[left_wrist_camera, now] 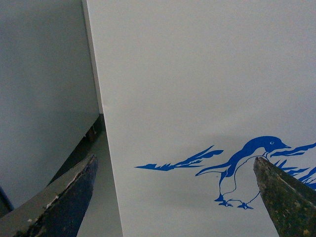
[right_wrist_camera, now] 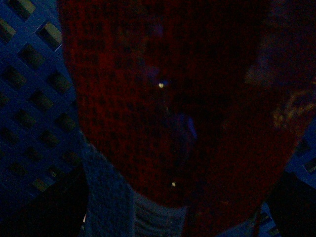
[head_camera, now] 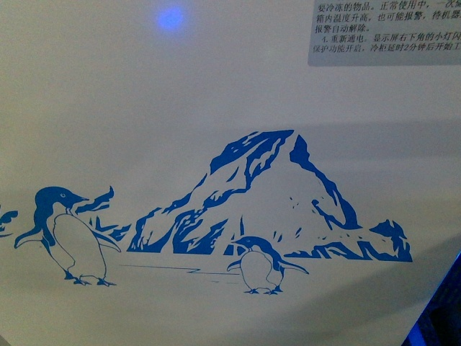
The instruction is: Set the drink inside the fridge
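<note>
The fridge's white side wall [head_camera: 216, 94] with the blue penguin-and-mountain drawing fills the front view, very close. It also shows in the left wrist view [left_wrist_camera: 197, 74], where its corner edge runs top to bottom. My left gripper [left_wrist_camera: 175, 165] is open and empty, its two dark fingertips [left_wrist_camera: 81, 192] wide apart in front of that wall, one over a drawn penguin. The right wrist view is dark but shows a red package very close. The right gripper shows in no other view. The drink is that red package, between the right gripper's fingers. The fridge's lid is out of view, but a blue lattice basket shows behind the drink.
A grey label with Chinese text [head_camera: 385, 32] sits high on the fridge wall. A blue light spot [head_camera: 171, 18] glows near the top. A grey surface [left_wrist_camera: 44, 89] stands beside the fridge's corner, with a narrow strip of floor [left_wrist_camera: 101, 207] between.
</note>
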Robot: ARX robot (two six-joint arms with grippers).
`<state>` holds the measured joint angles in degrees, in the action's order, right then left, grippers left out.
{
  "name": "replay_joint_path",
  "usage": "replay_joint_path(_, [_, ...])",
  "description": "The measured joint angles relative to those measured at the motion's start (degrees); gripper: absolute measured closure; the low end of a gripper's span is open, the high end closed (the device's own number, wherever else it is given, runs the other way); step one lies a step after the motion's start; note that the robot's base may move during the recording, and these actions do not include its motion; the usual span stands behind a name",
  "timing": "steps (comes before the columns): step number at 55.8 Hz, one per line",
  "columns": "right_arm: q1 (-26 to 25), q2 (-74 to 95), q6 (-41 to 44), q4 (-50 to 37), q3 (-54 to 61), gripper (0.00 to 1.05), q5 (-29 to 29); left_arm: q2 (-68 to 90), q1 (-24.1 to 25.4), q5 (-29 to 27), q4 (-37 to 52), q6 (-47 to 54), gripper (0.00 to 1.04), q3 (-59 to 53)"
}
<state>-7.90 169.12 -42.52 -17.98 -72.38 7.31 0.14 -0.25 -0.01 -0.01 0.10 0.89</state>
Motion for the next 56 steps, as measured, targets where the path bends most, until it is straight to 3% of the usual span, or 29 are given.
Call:
replay_joint_path(5, [-0.2, 0.0, 0.1, 0.0, 0.0, 0.13, -0.1, 0.0, 0.0, 0.0, 0.0, 0.0, 0.08, 0.0])
replay_joint_path(18, [-1.4, -3.6, 3.6, -1.4, 4.7, 0.47, 0.6, 0.0, 0.0, 0.0, 0.0, 0.0, 0.08, 0.0])
replay_joint_path(26, [-2.4, -7.4, 6.1, -2.9, 8.5, 0.56, 1.1, 0.0, 0.0, 0.0, 0.0, 0.0, 0.08, 0.0])
replay_joint_path(35, [-3.8, -16.0, 12.1, -6.3, 15.1, 0.62, 2.2, 0.0, 0.0, 0.0, 0.0, 0.0, 0.08, 0.0])
replay_joint_path(43, [-5.6, -31.4, 18.9, -7.0, 23.2, 0.64, -1.0, 0.0, 0.0, 0.0, 0.0, 0.0, 0.08, 0.0])
replay_joint_path(56, [-9.1, -62.2, 28.3, 3.9, 33.8, 0.64, -10.2, 0.0, 0.0, 0.0, 0.0, 0.0, 0.08, 0.0])
